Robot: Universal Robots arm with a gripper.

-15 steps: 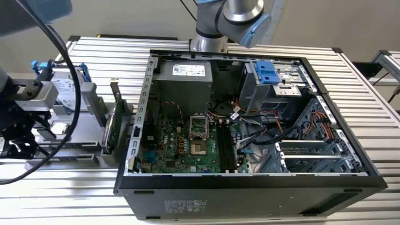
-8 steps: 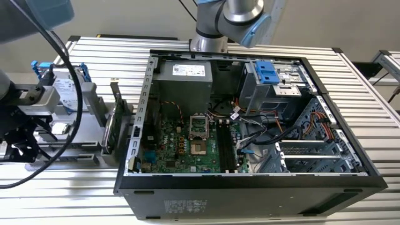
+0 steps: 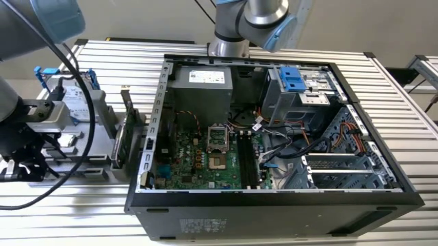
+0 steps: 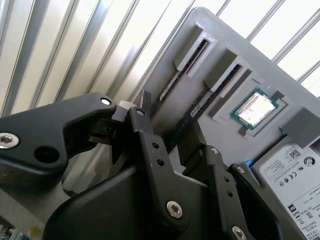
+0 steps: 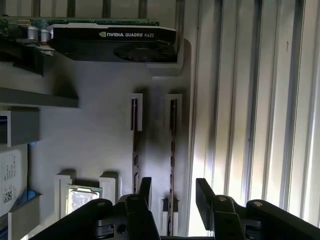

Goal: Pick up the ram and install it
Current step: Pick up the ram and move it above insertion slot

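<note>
- Slatted metal table [image 5: 250, 100] under grey holder [image 5: 100, 130].
- Gripper [image 5: 173, 184] spread, straddling the ram [image 5: 172, 135], edge-on in its slot, seemingly untouched.
- Just beside the gripper: second stick [image 5: 134, 140] slotted, processor [image 5: 82, 197] in recess.

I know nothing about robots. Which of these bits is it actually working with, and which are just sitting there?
In the job: gripper, open astride the ram standing in the gray holder; open computer case.
Lying about: second memory stick, graphics card, processor chip, hard drive.
</note>
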